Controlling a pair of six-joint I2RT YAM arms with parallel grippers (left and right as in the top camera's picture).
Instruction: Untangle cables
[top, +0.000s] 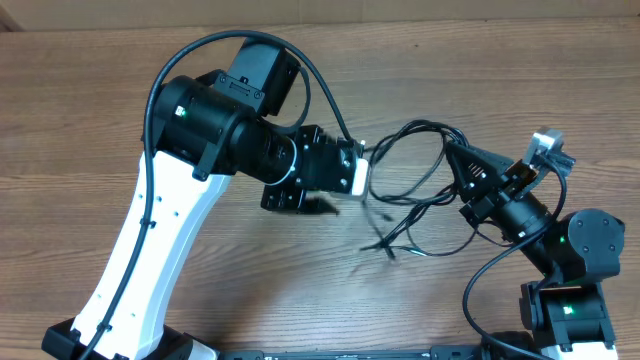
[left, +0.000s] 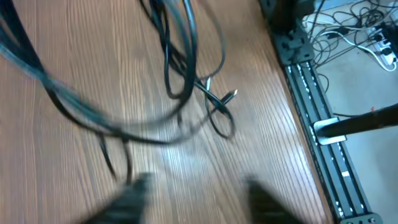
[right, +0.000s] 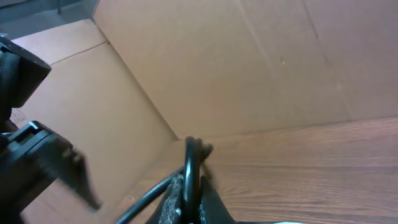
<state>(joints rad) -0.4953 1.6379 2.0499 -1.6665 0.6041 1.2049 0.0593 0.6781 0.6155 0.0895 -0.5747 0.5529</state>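
Observation:
A loose tangle of thin black cables (top: 415, 190) hangs from my right gripper above the wooden table, between the two arms, with small plug ends (top: 385, 245) at its near side. My right gripper (top: 452, 155) is shut on a strand of the cables (right: 191, 163), which stands up between its fingers. My left gripper (top: 362, 180) hovers at the tangle's left edge. In the left wrist view its blurred fingers (left: 134, 193) are open with bare wood between them. The cables (left: 177, 68) and silver-tipped plugs (left: 230, 96) lie ahead of them.
A metal rail (left: 311, 93) runs along the table's front edge, with cords and a power strip (left: 379, 43) on the floor beyond it. A cardboard wall (right: 205, 62) backs the table. The left arm's body (top: 215, 120) fills the left half.

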